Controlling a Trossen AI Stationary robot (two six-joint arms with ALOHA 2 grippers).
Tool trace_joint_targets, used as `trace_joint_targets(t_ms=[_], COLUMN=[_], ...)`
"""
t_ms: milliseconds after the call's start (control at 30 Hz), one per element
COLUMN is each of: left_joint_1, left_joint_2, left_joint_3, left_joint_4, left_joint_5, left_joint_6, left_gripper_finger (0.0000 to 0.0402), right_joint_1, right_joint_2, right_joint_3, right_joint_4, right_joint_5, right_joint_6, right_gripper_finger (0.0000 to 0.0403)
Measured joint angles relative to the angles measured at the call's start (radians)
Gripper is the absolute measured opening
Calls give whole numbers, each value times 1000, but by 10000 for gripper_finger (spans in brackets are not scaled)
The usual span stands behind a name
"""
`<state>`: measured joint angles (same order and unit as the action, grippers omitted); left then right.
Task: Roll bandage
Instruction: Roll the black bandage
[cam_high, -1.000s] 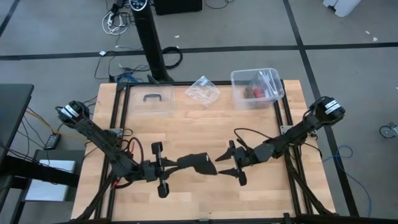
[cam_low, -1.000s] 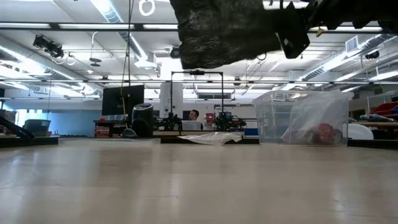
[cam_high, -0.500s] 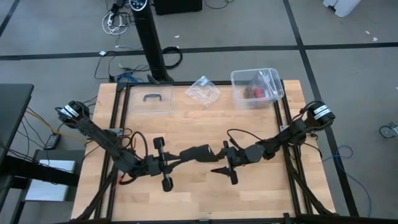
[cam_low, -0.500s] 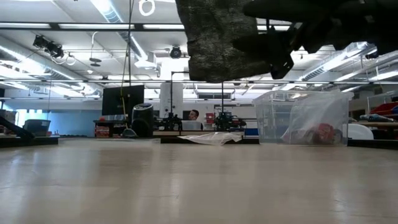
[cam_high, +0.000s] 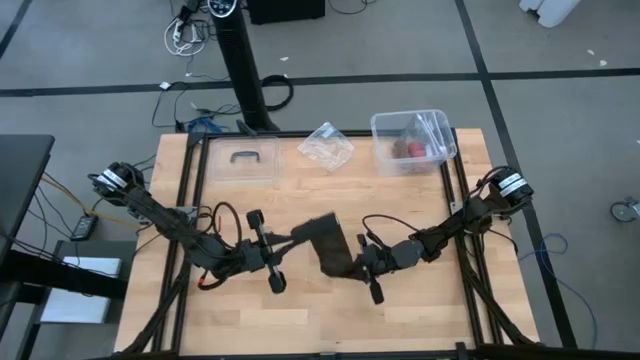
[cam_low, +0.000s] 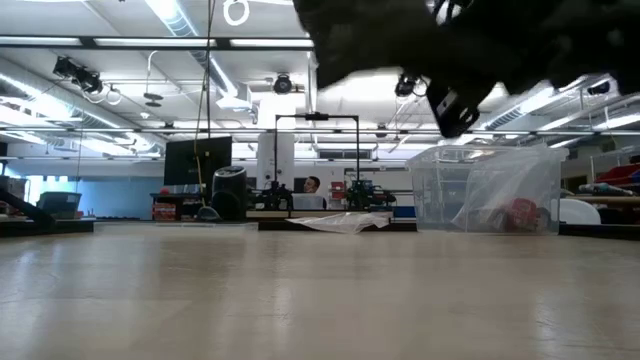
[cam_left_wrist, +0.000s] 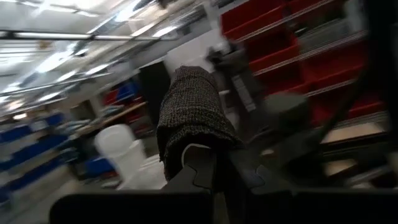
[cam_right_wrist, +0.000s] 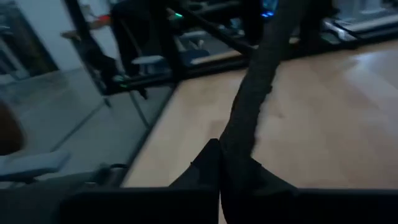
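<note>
The black bandage (cam_high: 330, 245) hangs in the air over the middle of the table, between my two grippers. It runs slantwise from its far-left end to its near-right end. My left gripper (cam_high: 297, 237) is shut on the far-left end, and my right gripper (cam_high: 352, 266) is shut on the near-right end. In the low view the bandage (cam_low: 400, 40) and the dark grippers show at the top, well above the tabletop. The left wrist view shows the bandage (cam_left_wrist: 193, 112) as a bunched mass. In the right wrist view the bandage (cam_right_wrist: 255, 87) is seen edge-on. My left gripper pinches the bandage's far-left end (cam_left_wrist: 186, 146) between its two fingers, coming level from the table's left. The cloth bunches just past the fingertips and is clear of the table. My right gripper pinches the bandage's near-right end (cam_right_wrist: 233, 152) between its two fingers, coming level from the table's right. The strip runs away from the fingers edge-on, clear of the table.
A clear plastic box (cam_high: 412, 140) stands at the far right. A crumpled clear wrapper (cam_high: 327, 145) lies at the far middle, and a clear lid with a handle (cam_high: 243, 162) at the far left. Black rails (cam_high: 190, 200) run along the table's sides.
My right gripper has gone down a little and shut on the bandage's near-right end. My left gripper has carried its end toward the right and far edges. The bandage has turned about and now spans slantwise between both grippers.
</note>
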<state>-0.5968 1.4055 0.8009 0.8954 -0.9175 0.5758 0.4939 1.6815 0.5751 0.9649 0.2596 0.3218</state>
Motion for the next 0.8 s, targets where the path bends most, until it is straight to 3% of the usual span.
trace_joint_targets(t_ms=[100, 367, 667, 800], left_joint_1=[24, 87, 121, 133], left_joint_2=[0, 1, 1, 1], left_joint_3=[0, -24, -120, -158], left_joint_4=[-7, -85, -81, -84], left_joint_5=[-67, -121, -160, -159], left_joint_6=[28, 21, -61, -125], left_gripper_finger=[18, 18, 18, 18], right_joint_1=[35, 120, 140, 132], right_joint_2=[-32, -96, -186, -219], right_joint_3=[1, 63, 211, 301], right_joint_4=[0, -17, -217, -354], right_joint_5=[-2, -1, 7, 60], right_joint_6=[5, -61, -227, -324], right_gripper_finger=[4, 2, 1, 1])
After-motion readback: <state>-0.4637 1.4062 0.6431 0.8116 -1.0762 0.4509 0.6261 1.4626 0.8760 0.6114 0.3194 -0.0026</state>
